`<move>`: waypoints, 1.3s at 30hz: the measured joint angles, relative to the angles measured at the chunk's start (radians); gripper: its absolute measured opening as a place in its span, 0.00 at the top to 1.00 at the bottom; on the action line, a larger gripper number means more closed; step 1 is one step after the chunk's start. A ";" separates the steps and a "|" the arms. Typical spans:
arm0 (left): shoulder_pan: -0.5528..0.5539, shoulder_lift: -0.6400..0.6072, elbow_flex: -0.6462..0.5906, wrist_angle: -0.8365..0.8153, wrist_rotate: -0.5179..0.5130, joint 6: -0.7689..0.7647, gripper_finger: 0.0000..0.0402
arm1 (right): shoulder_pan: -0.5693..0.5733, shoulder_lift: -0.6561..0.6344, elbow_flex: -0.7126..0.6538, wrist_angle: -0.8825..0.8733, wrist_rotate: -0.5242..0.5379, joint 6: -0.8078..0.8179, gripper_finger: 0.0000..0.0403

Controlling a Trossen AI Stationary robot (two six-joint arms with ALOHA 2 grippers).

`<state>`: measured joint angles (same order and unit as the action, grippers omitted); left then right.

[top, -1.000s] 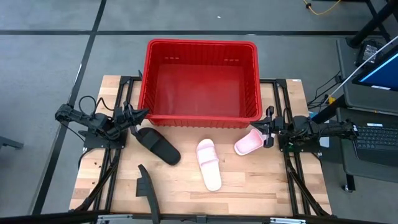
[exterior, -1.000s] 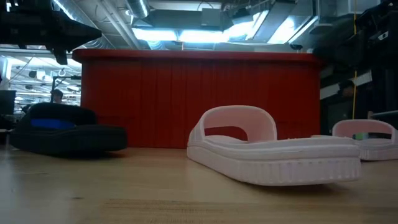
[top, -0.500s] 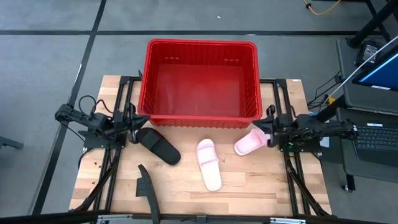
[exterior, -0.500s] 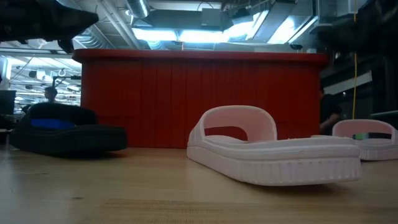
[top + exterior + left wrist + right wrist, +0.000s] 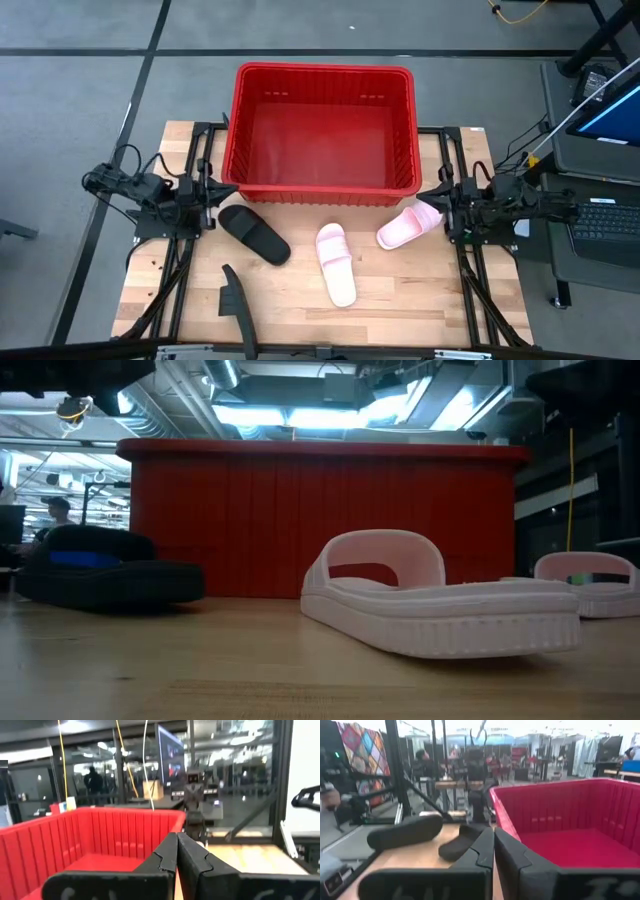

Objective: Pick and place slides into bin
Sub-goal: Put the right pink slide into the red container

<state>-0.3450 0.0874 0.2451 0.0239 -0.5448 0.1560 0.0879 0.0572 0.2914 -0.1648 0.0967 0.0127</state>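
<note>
Four slides lie before the large red slotted plastic bin (image 5: 325, 130): the central light pink sandal (image 5: 336, 264) runs lengthwise away from it. Left gripper (image 5: 222, 190) and right gripper (image 5: 432, 195), fingers closed empty, flank the bin's corners.

Wooden table (image 5: 400, 300), red bin (image 5: 320, 130), two pink slides (image 5: 335, 263), black slide (image 5: 253, 232), perhaps another black one (image 5: 234, 300)

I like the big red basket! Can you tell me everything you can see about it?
The basket is a large, bright red rectangular bin that looks like plastic, with ribbed walls and handle cut-outs near the rim. It stands upright at the table's far edge, open on top, with nothing visible inside. No gripper touches it, and the sandals lie on the wood in front of it.
</note>
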 joint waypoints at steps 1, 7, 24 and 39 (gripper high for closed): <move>0.000 0.020 0.008 -0.006 -0.006 0.000 1.00 | 0.000 0.008 0.003 0.001 0.000 0.000 0.96; 0.000 0.115 0.031 0.004 -0.019 0.076 1.00 | 0.000 0.028 0.013 0.001 0.000 -0.002 0.96; 0.000 0.145 0.031 0.061 -0.065 0.031 1.00 | 0.001 0.206 0.087 0.002 0.014 -0.024 0.99; 0.000 0.196 0.031 0.070 0.007 -0.050 1.00 | 0.266 0.664 0.391 -0.139 0.285 0.108 1.00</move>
<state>-0.3450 0.2831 0.2764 0.0938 -0.5381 0.1058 0.3538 0.7209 0.6820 -0.3039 0.3816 0.1209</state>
